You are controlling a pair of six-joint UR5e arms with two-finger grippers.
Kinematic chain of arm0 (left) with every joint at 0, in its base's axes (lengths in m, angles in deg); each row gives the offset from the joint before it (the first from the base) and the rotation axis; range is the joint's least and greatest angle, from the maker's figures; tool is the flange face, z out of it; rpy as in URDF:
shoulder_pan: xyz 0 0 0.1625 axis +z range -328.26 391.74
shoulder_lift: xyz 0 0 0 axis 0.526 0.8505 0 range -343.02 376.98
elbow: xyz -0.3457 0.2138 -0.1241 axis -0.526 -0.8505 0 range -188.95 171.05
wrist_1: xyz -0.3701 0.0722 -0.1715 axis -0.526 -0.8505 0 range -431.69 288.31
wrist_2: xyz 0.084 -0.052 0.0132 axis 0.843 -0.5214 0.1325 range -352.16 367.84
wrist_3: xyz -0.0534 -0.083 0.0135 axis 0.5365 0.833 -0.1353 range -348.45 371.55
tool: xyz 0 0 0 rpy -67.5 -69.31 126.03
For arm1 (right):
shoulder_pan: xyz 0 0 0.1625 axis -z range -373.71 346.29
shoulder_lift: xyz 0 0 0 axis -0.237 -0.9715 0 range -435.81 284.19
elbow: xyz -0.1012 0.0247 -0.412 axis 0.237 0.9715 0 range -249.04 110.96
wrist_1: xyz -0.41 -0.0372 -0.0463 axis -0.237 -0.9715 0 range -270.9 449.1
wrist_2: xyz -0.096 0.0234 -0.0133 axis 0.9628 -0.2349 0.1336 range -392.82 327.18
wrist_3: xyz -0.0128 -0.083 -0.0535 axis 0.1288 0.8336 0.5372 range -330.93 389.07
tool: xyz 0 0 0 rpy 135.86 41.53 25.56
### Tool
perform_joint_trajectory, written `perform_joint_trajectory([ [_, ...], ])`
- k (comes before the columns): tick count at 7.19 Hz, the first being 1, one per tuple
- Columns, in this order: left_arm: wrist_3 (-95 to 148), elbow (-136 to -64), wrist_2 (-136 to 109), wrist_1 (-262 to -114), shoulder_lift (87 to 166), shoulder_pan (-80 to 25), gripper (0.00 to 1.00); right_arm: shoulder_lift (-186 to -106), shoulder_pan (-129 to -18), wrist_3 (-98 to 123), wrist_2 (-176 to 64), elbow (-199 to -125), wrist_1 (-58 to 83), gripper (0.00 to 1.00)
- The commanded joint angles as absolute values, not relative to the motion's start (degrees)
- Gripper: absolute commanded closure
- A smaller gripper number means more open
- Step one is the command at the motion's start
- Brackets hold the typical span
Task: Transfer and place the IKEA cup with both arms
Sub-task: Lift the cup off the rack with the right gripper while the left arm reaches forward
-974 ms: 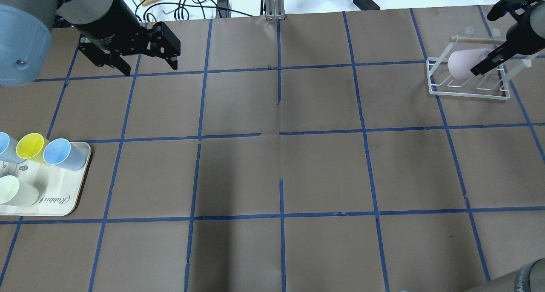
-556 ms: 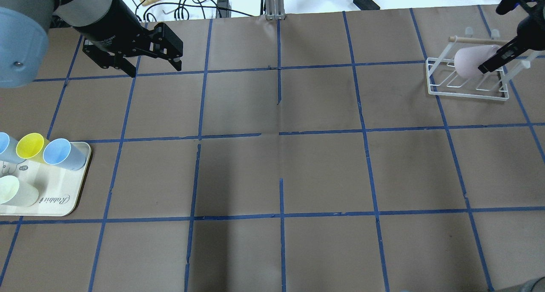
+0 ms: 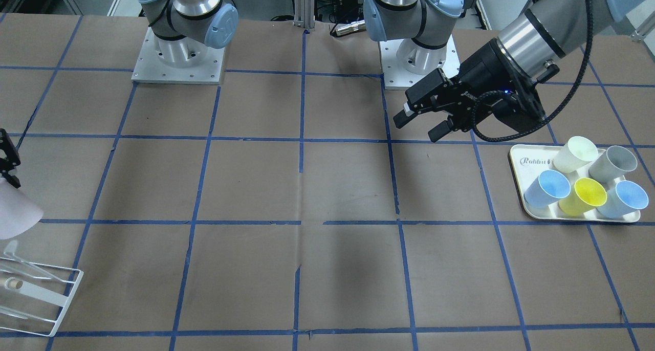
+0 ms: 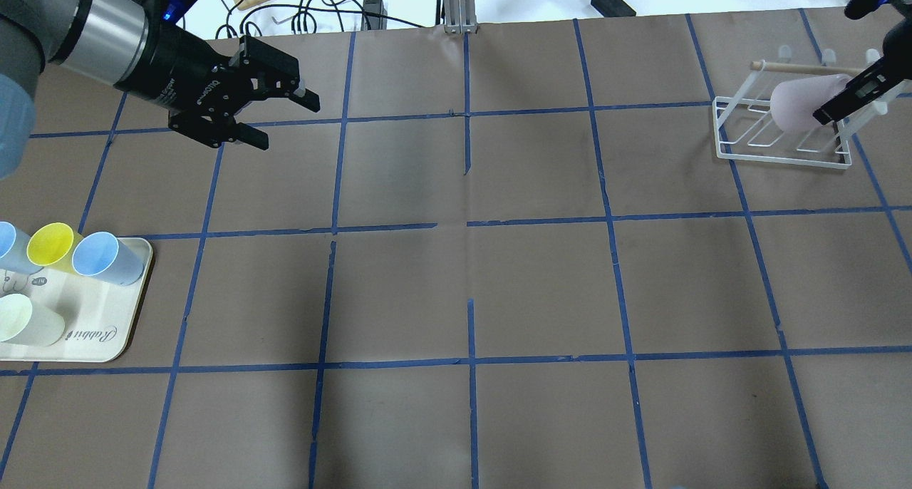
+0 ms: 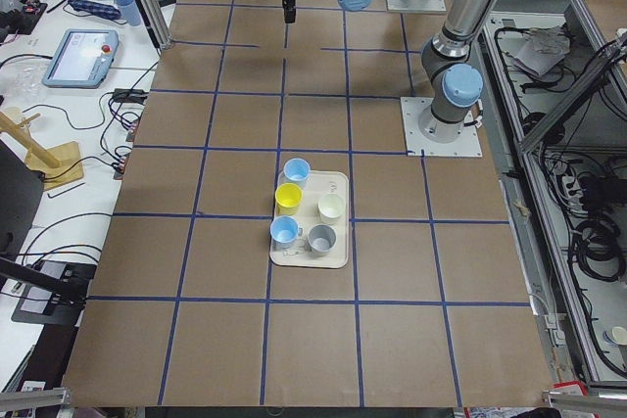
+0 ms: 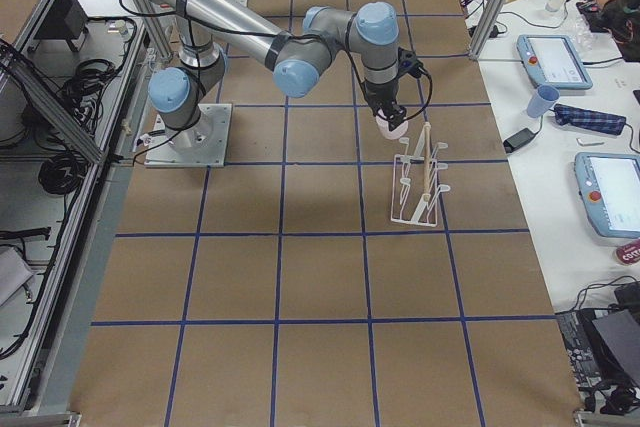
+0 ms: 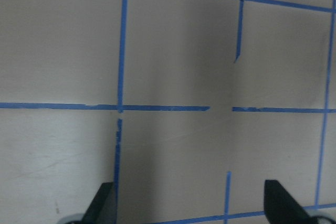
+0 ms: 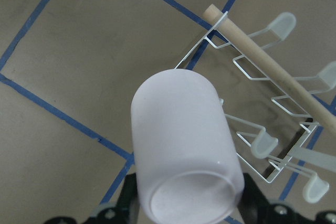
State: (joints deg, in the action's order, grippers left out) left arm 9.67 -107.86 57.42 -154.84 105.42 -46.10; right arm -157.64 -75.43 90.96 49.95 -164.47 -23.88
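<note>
The pale pink IKEA cup (image 4: 799,104) is held upside down in my right gripper (image 4: 821,108), just above the white wire rack (image 4: 776,157) at the far right of the table. The right wrist view shows the cup (image 8: 184,145) between the jaws, its base toward the camera, with the rack's wooden dowel (image 8: 273,72) beyond it. In the front view the cup (image 3: 13,213) is at the left edge. My left gripper (image 4: 291,125) is open and empty, pointing toward the table's middle, above bare table (image 7: 173,77).
A cream tray (image 4: 107,332) at the left edge holds light blue, yellow, cream and grey cups; it also shows in the front view (image 3: 518,154). Cables and tools lie beyond the table's far edge.
My left gripper has turned and swung to the right, toward the table's middle. My right gripper has carried the pink cup a little to the right over the rack.
</note>
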Motion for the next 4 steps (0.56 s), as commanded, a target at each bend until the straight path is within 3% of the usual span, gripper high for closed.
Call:
perform_joint_trajectory([
  [1,8.74,-113.51,37.63,-149.78,106.36,-44.20,0.00,-158.78,-76.54,91.12,41.26,-161.86,-13.69,1.00],
  [4,8.83,-123.44,18.45,-136.84,107.77,-44.11,0.00,-158.78,-80.67,91.56,21.91,-161.76,1.69,1.00],
])
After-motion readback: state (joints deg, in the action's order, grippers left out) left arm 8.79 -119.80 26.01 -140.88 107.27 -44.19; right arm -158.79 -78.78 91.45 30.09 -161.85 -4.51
